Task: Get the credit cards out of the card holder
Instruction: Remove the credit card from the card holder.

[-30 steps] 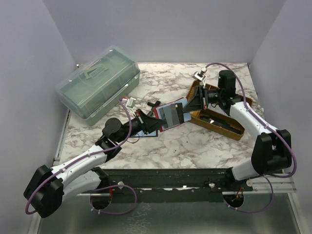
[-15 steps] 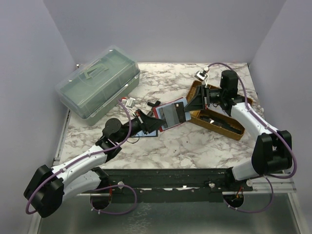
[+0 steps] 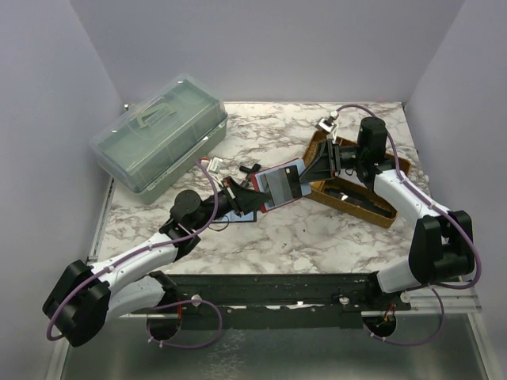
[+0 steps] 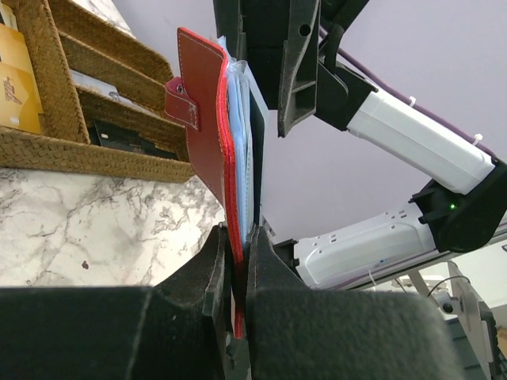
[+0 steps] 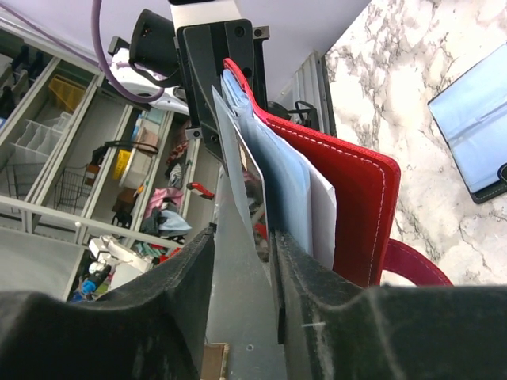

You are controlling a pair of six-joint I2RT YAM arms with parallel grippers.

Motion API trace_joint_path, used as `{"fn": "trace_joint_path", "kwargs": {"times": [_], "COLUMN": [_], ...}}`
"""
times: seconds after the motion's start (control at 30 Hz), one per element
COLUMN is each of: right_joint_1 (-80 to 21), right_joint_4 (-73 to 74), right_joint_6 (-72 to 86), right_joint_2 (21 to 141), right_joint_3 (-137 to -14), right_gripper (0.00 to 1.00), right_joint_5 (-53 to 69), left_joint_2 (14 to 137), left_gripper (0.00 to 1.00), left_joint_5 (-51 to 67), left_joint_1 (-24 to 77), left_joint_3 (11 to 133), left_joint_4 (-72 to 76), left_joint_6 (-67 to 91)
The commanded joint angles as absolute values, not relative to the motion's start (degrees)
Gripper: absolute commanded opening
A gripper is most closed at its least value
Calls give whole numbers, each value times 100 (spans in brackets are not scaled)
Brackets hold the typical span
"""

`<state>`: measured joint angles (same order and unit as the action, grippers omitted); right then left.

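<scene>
On the veined marble worktop [image 3: 317, 237], in front of a translucent green plastic box [image 3: 158, 131] with a moulded lid handle, the left tool [image 4: 239, 237] is clamped tight on the lower edge of the red stitched-leather card holder [image 4: 207, 119], which it holds upright off the surface. The thin, flat credit cards [image 4: 242, 134], pale blue and grey, sit fanned inside its cover. The right tool [image 5: 242, 236] has its fingers apart, the smooth grey card [image 5: 242, 269] between them, above a coarse woven basket [image 3: 372, 207].
</scene>
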<state>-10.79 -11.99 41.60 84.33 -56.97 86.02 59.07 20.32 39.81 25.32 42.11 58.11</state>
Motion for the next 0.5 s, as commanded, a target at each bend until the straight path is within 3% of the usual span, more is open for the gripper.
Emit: {"fn": "trace_joint_path", "kwargs": {"times": [0.0, 0.27, 0.47], "right_joint_1": [-1077, -1077, -1089], "right_joint_4": [-1262, -783, -1594], "right_joint_6": [4157, 3893, 4701], "right_joint_2": [8466, 8557, 8612], "right_joint_3": [-5642, -5799, -5648], "right_gripper": [43, 51, 51], "right_joint_5": [8605, 8513, 8623], "left_joint_2": [5981, 6110, 6249], "left_gripper": [0, 0, 0], "left_joint_5": [1960, 1969, 1969], "left_joint_1": [3959, 3964, 3964], "left_joint_3": [2706, 2722, 2716], "left_joint_4": [4727, 4966, 5166], "left_joint_6": [5890, 5953, 6033]}}
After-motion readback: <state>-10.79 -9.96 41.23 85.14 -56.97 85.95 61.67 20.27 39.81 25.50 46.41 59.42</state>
